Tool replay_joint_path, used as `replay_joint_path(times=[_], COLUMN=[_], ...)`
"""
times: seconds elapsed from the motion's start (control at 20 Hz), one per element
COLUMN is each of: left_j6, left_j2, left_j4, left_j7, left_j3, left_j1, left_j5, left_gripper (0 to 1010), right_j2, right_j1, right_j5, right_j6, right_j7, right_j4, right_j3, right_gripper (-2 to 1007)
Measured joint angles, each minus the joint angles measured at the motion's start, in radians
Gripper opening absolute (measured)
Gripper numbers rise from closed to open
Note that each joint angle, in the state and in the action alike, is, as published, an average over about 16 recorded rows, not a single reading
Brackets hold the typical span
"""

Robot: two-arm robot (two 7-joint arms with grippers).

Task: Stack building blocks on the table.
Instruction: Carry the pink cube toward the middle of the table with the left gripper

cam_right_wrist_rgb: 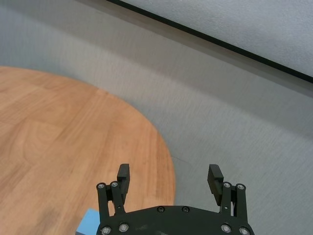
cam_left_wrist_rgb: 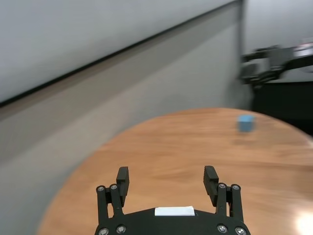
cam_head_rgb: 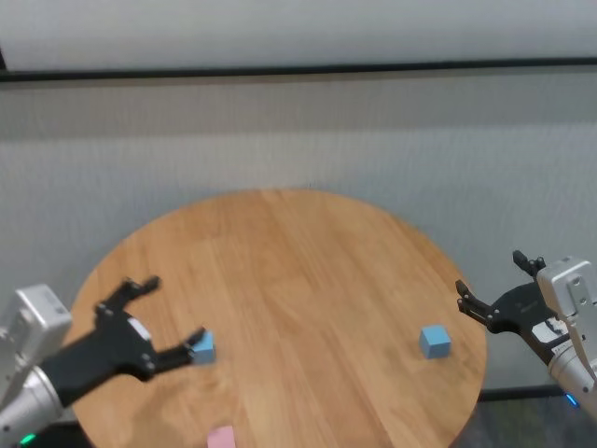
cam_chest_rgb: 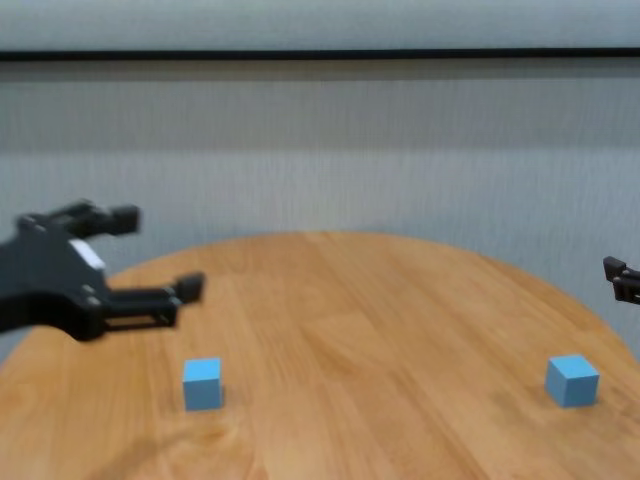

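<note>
Left gripper [cam_head_rgb: 166,319] above bench [cam_head_rgb: 298,280] at left side, jaws released, nothing held; one light blue block [cam_chest_rgb: 202,383] on the wood just below. Second light blue block [cam_head_rgb: 435,341] near right edge. Pink block [cam_head_rgb: 221,437] at near edge. Right gripper [cam_head_rgb: 494,285] beyond right rim, jaws released, empty.
</note>
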Motion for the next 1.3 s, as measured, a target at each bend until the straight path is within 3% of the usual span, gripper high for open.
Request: replay_joint_path(times=[0.25,0.5,0.9,1.3], left_j6=[-0.01,-0.01,0.006,0.04], left_j2=[-0.008,-0.01,-0.01,-0.03], left_j4=[-0.003,-0.004,-0.002,0.024], left_j7=[-0.095,-0.154,-0.198,-0.222], left_j3=[0.037,0.057,0.067,0.082], left_j1=[-0.006,0.005,0.036,0.047], left_j5=[-0.014,-0.023,-0.023,0.0], left_gripper=[1003,1002,1002,1003], right_j2=[0.0,0.0,0.0,0.0], right_j1=[0.0,0.0,0.0,0.0], right_j5=[0.0,0.0,0.0,0.0], right_j6=[0.0,0.0,0.0,0.0], right_j7=[0.0,0.0,0.0,0.0], right_j4=[0.0,0.0,0.0,0.0], right_j3=[0.0,0.0,0.0,0.0], right_gripper=[1005,1005,1005,1005])
